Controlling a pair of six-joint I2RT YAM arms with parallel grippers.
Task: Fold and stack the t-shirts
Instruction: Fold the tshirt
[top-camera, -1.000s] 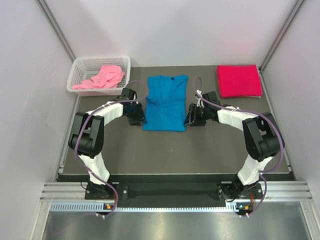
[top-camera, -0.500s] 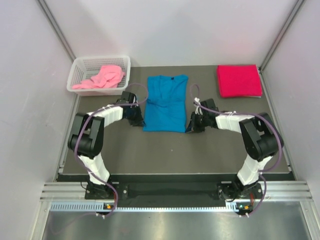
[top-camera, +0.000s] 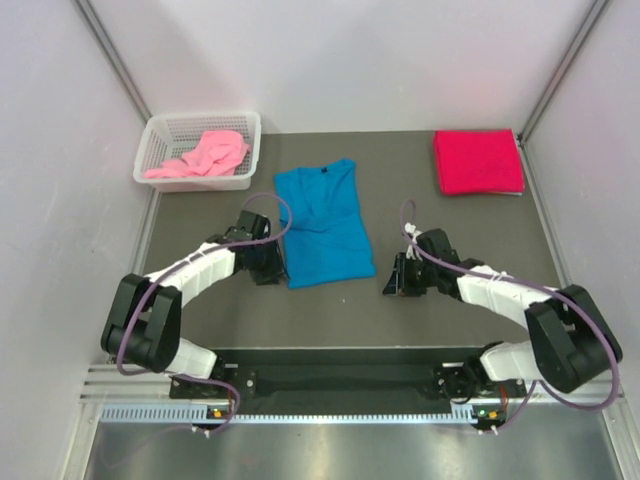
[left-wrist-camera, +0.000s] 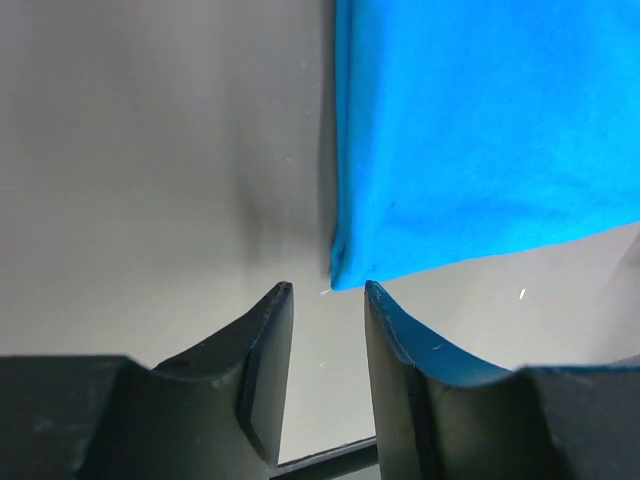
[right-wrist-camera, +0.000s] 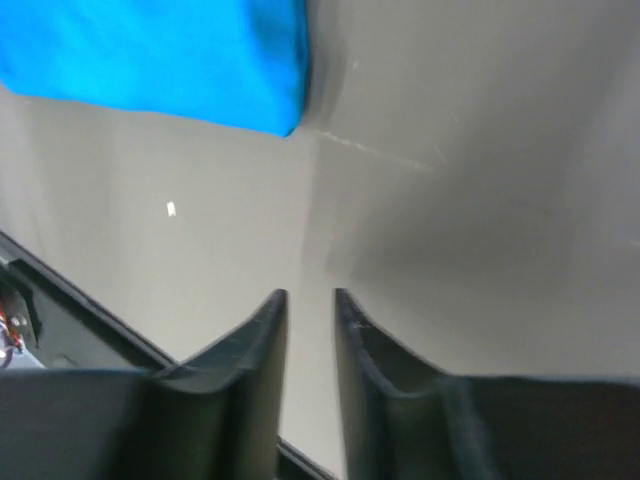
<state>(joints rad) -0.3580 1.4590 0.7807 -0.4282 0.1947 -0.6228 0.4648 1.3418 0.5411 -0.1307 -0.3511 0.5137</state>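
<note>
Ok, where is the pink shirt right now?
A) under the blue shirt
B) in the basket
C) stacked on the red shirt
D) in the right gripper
B: the pink shirt lies crumpled in the basket at the far left, apart from the blue shirt and the red shirt.

Dark table (top-camera: 330, 312); pale walls (top-camera: 330, 60); metal frame rails (top-camera: 120, 380).

Blue t-shirt (top-camera: 322, 225) flat mid-table; red t-shirt (top-camera: 478, 162) folded far right; pink t-shirt (top-camera: 205, 153) crumpled in basket (top-camera: 170, 130).
</note>
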